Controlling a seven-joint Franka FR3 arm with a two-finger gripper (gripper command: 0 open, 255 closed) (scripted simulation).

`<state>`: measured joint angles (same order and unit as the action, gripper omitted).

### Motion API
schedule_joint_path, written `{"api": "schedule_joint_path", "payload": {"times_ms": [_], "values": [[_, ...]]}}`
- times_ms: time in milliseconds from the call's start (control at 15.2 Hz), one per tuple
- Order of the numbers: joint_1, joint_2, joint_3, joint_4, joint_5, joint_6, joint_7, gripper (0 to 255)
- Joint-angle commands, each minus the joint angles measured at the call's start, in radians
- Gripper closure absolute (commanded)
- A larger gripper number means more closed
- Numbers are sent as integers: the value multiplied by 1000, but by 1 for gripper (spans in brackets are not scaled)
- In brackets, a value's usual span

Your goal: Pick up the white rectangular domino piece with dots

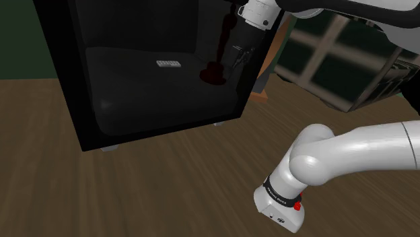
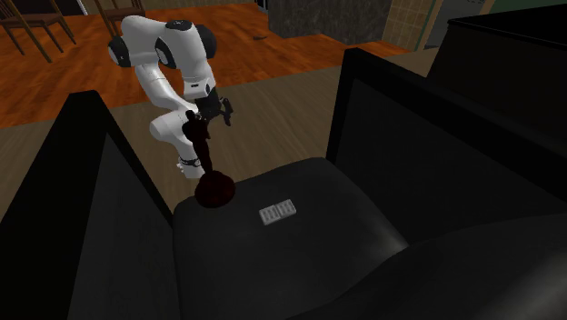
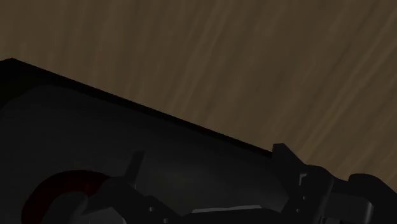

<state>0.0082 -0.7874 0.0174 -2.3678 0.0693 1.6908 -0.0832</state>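
Domino, pale and dotted, is lying flat on the black seat of a boxy black armchair that is standing on a wooden floor. A dark red stemmed object is standing near it at the seat's edge. The jaws are hovering spread apart beside that stem, pinching nothing, apart from the domino.

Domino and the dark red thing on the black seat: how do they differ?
The domino is pale, flat and rectangular, lying down; the dark red thing stands upright, a stem on a round base. The domino is much lower. Both rest on the black seat, apart.
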Motion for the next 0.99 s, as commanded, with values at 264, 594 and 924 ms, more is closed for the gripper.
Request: {"api": "schedule_joint_path", "payload": {"times_ms": [264,594,924], "values": [[26,155,-76,88,-39,46,-182,0],[63,363,-152,238,-58,79,-403,0],[94,581,-203,428,-44,80,-616,0]]}}
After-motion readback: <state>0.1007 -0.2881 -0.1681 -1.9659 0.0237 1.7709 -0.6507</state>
